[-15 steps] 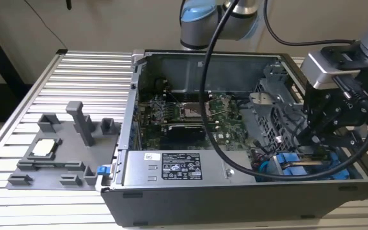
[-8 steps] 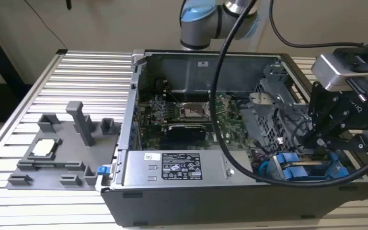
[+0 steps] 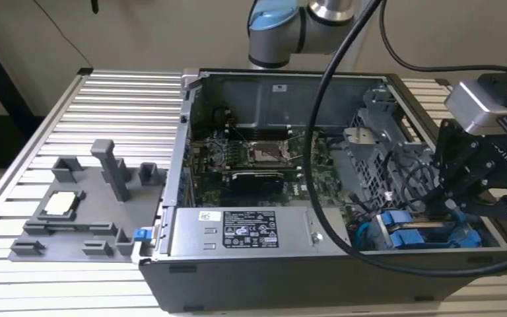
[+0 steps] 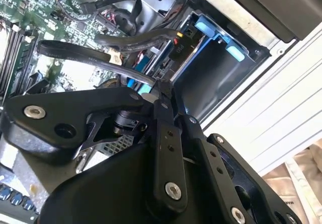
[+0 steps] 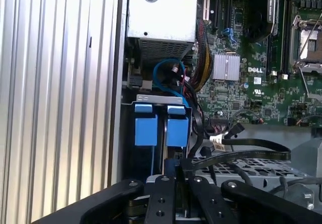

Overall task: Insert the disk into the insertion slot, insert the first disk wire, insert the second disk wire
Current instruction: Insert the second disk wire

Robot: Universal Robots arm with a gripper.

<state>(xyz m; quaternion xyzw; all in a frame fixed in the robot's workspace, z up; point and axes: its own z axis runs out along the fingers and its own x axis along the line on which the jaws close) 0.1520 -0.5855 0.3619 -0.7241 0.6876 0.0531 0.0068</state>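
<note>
1 arm, 1 gripper, 1 open PC case on a slatted metal table. In the exterior view the gripper sits low inside the case at the exterior view's right, just above the drive bay. 2 blue carrier tabs show side by side in that bay; the disk is already seated in the slot, only its blue carrier end visible, the metal body is hidden

Exterior view also gives what the wrist cams lack: grey power-supply box along the case's near edge, grey fixture tray on the table at the exterior view's left with 1 small pale block in it, and 1 thick black cable looping down from the arm across the case

First wrist view: the 2 blue tabs from above, motherboard beside them, 1 thin blue cable curling past the bay, and 2 black flat wires crossing just ahead of the fingers

Second wrist view: the bay from the side, 1 black connector at the blue frame's edge, wires running towards it

Fingers look drawn together at the tips, apparently pinching a black wire, but the linkage blocks the contact point so can't confirm. Which wire end goes where is hard to make out
</note>
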